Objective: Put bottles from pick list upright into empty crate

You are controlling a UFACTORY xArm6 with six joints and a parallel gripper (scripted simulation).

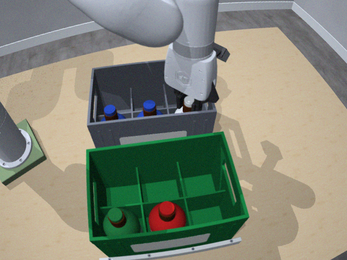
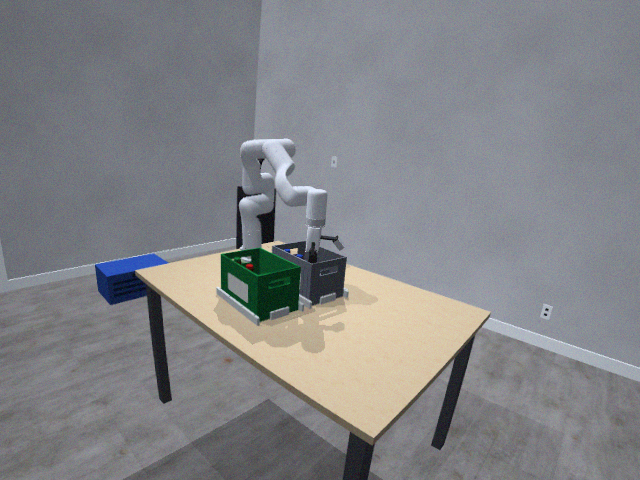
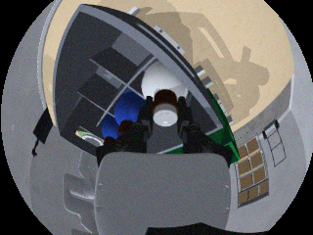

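My gripper (image 1: 188, 107) (image 2: 312, 255) (image 3: 165, 105) is shut on the neck of a white-label bottle (image 1: 188, 101) (image 3: 158, 78). The bottle is upright in the front right compartment of the grey crate (image 1: 151, 122) (image 2: 320, 285); its base is hidden, so I cannot tell whether it touches the crate floor. Two blue-label bottles (image 1: 110, 110) (image 1: 149, 105) (image 3: 128, 109) stand in the same front row. The green crate (image 1: 168, 147) (image 2: 283, 299) holds a green-label bottle (image 1: 121, 228) and a red-label bottle (image 1: 179, 219), both upright. The pick list is not readable in these views.
The grey crate's wall is close to my fingers. Low rails, such as the front rail (image 1: 171, 252), flank the crates on the table (image 2: 377, 351). The robot base plate (image 1: 34, 151) is at the left. A blue box (image 2: 124, 276) is beyond the table.
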